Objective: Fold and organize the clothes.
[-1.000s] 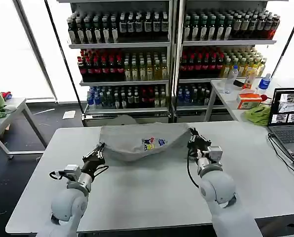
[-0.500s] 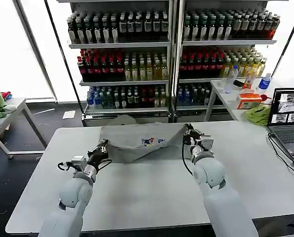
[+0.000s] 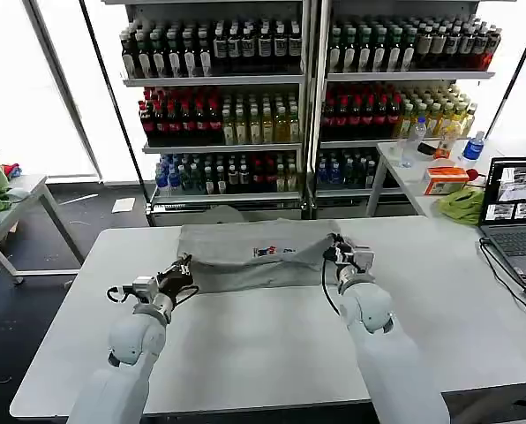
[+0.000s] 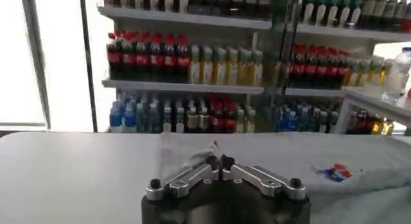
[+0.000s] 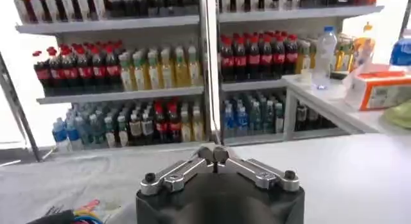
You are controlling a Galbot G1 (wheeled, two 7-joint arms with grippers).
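Shirt: light grey shirt [image 3: 245, 256] lying across the far half of the table [image 3: 272, 344], around 12 o'clock from my head camera, chest print facing up near its middle. I see its near edge doubled back towards the far edge, so it lies as a wide band rather than spread open.

Print: small multicoloured print [image 4: 334, 172], well off to one side of the left hand in the left wrist view.

Left hand: left hand [image 3: 178, 273] at about 9 o'clock of the shirt, at its near corner. In the left wrist view the fingers [image 4: 207, 166] meet at their tips with a fold of grey cloth just beyond them, so I read it as clamped on the shirt.

Right hand: right hand [image 3: 338, 253] at about 3 o'clock of the shirt, on the opposite corner. Its fingers [image 5: 205, 156] are pressed together; cloth sits just below them, and I judge a shirt edge is held, though the pinch itself is hard to see.

Progress: I'd call the first lengthwise fold nearly laid, with both corners carried to the far side but not yet released.

Left to do: letting go, folding the sleeves and sides in, then setting the shirt somewhere tidy. That is my estimate only.

Surroundings: laptop [image 3: 514, 216] at 2 o'clock, drink shelves [image 3: 307, 88] behind the table.
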